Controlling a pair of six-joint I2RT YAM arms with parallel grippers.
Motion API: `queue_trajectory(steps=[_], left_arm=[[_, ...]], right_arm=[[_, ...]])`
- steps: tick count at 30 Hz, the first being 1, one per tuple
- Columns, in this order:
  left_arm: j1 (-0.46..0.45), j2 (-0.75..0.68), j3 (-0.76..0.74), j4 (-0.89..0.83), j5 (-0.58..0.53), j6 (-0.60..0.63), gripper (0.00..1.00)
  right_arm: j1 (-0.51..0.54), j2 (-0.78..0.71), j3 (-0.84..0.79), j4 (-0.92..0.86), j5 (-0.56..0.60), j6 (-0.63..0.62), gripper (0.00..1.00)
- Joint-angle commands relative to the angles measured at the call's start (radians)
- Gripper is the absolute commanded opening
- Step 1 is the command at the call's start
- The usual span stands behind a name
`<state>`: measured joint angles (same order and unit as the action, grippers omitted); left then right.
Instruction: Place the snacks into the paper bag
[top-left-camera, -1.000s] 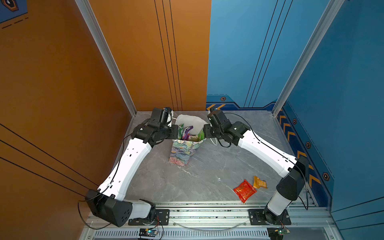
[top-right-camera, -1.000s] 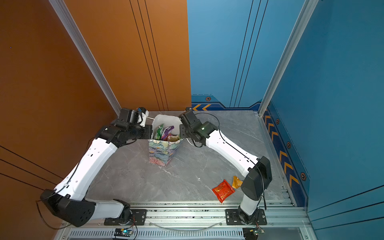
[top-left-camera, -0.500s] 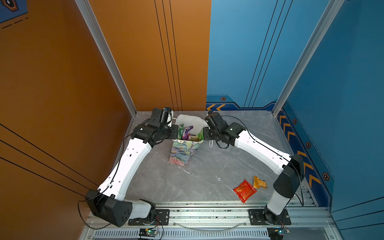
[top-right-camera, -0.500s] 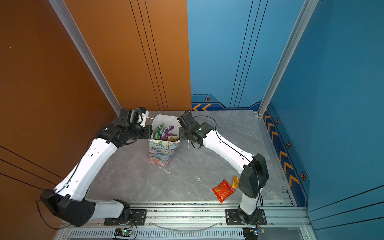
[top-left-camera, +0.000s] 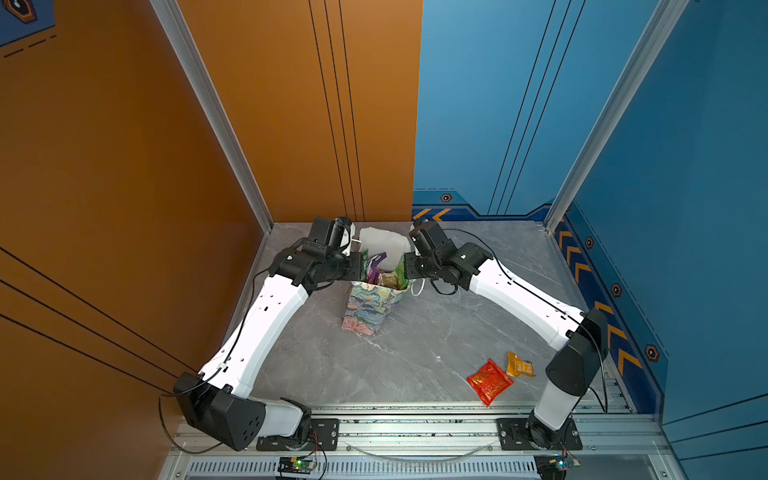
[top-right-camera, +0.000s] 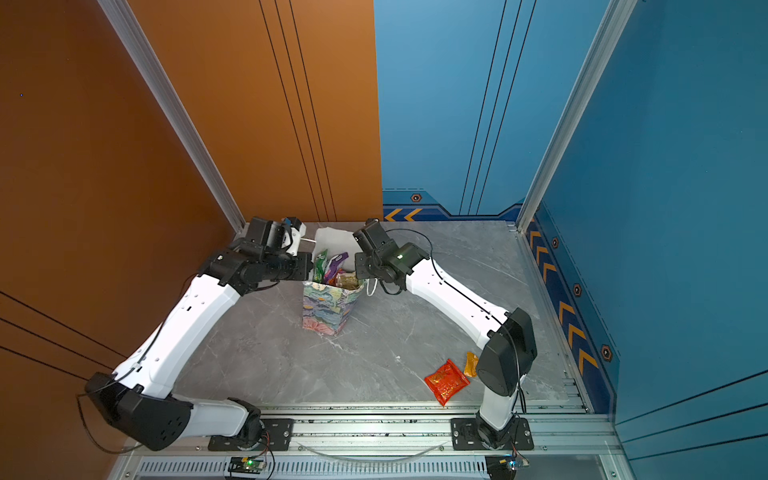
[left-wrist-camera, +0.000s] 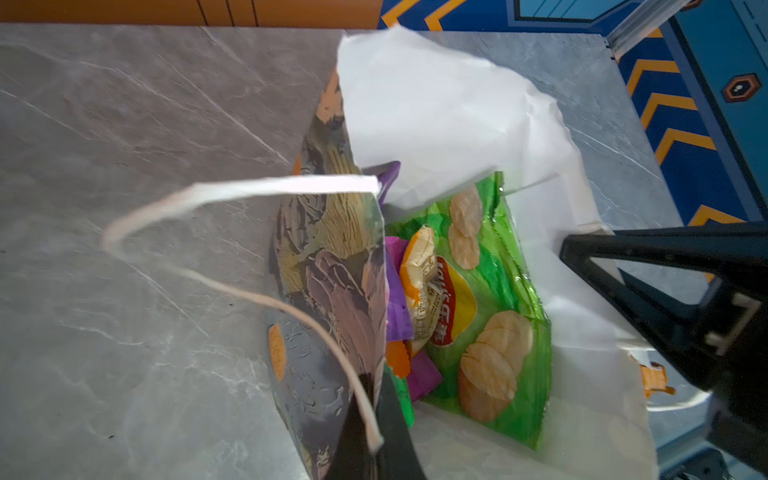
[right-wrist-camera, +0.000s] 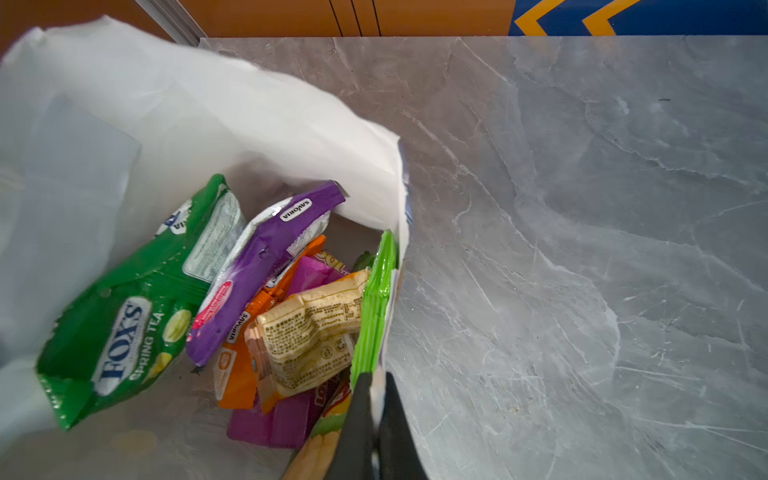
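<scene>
Right gripper (right-wrist-camera: 376, 388) has closed since a second ago and now pinches the right wall of the paper bag (top-left-camera: 368, 309), which stands mid-frame in both top views. Left gripper (left-wrist-camera: 374, 415) is clamped on the opposite wall. Most snacks (right-wrist-camera: 307, 332), among them a green chip packet (left-wrist-camera: 494, 299), lie inside. A red packet (top-left-camera: 489, 381) and an orange packet (top-left-camera: 518, 365) wait on the table (top-left-camera: 415, 353) at lower right. Pulling the walls apart too hard could tear the paper. Releasing one to fetch could let the mouth sag closed.

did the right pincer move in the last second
Yes. The right pincer closed on the rim of the unmoved floral paper gift bag.
</scene>
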<state>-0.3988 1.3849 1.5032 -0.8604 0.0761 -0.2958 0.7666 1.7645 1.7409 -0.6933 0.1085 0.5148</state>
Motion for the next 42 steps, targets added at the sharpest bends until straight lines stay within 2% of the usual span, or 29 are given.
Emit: queue_trajectory(steps=[1,5,11,15,18,21,24,25,30,34,42], left_arm=[[-0.057,0.047,0.101,-0.015,0.094,-0.063,0.04],[-0.104,0.103,0.191,-0.09,0.07,-0.134,0.04],[-0.188,0.175,0.269,-0.104,0.074,-0.184,0.04],[-0.235,0.22,0.322,-0.104,0.052,-0.158,0.04],[-0.27,0.237,0.338,-0.103,-0.026,-0.109,0.03],[-0.32,0.247,0.319,-0.095,-0.116,-0.056,0.02],[-0.353,0.243,0.251,-0.051,-0.121,-0.04,0.0],[-0.362,0.236,0.222,-0.029,-0.121,-0.039,0.0],[-0.376,0.2,0.139,0.047,-0.098,-0.037,0.0],[-0.378,0.183,0.12,0.061,-0.107,-0.023,0.0],[-0.37,0.186,0.114,0.063,-0.13,-0.015,0.0]], right_arm=[[0.007,-0.072,0.046,0.007,0.005,-0.036,0.0],[0.0,-0.148,0.027,0.006,0.043,-0.059,0.0],[-0.038,-0.251,-0.069,0.029,0.07,-0.045,0.0],[-0.058,-0.302,-0.158,0.054,0.076,-0.024,0.0],[-0.102,-0.32,-0.227,0.059,0.067,-0.001,0.0],[-0.113,-0.336,-0.301,0.094,0.032,0.03,0.0],[-0.111,-0.335,-0.322,0.095,0.023,0.037,0.0],[-0.111,-0.335,-0.323,0.092,0.025,0.037,0.03],[-0.111,-0.369,-0.33,0.104,0.066,0.032,0.31],[-0.117,-0.417,-0.351,0.116,0.121,0.027,0.48],[-0.174,-0.583,-0.454,0.114,0.162,0.019,0.61]])
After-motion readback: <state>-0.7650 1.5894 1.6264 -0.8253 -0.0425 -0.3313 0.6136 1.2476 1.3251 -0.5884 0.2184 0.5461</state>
